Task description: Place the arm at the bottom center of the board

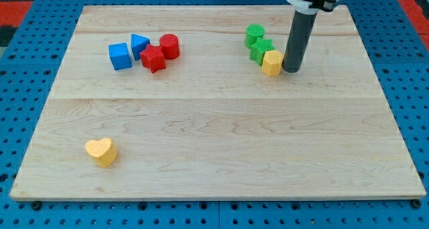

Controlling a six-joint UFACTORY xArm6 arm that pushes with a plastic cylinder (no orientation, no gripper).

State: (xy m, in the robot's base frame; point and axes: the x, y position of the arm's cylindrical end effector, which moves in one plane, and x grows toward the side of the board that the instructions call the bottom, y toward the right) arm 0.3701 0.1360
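Observation:
My tip [291,69] rests on the wooden board [214,142] in the upper right part of the view. It stands right next to a yellow block [271,63], on that block's right side. A green star-shaped block [261,49] and a green round block [255,34] sit just up and left of the yellow one.
A blue cube [120,56], a blue triangular block [139,45], a red star-shaped block [153,58] and a red cylinder [169,46] cluster at the upper left. A yellow heart-shaped block [101,151] lies at the lower left. A blue pegboard surrounds the board.

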